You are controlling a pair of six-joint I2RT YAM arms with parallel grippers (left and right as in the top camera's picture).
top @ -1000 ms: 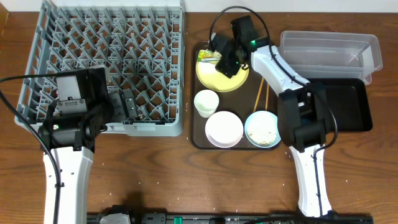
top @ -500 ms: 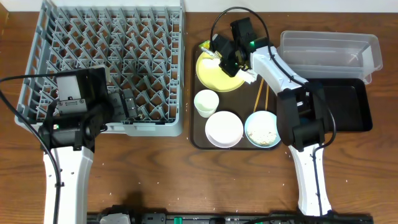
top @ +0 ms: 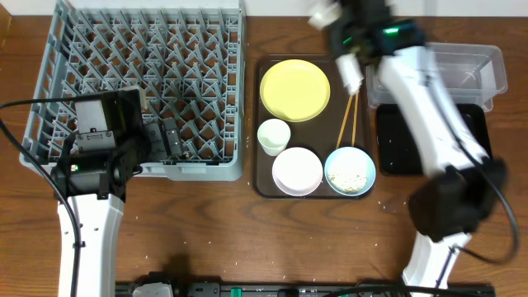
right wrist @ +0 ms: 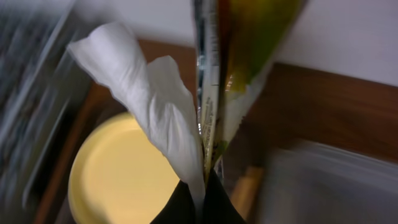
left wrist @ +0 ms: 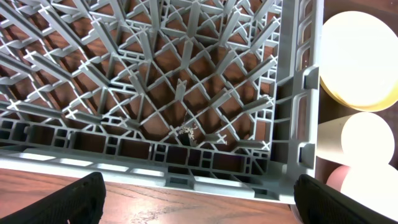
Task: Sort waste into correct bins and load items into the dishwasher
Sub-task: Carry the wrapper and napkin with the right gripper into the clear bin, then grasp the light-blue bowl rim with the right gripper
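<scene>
My right gripper is shut on the crumpled white napkin and the yellow-green wrapper, held up together in the air. In the overhead view that gripper is a blur between the yellow plate and the clear tub. The plate lies bare on the brown tray, with the white cup, white bowl, light-blue bowl holding rice, and the chopsticks. My left gripper hangs open over the near edge of the grey dish rack, holding nothing.
The black tray lies in front of the clear tub, partly under my right arm. The brown serving tray sits right of the dish rack. Bare wooden table runs along the front.
My right gripper closed on the napkin and wrapper on the plate, then lifted them up and to the right, toward the tub. The plate is now bare. The left arm has not moved.
</scene>
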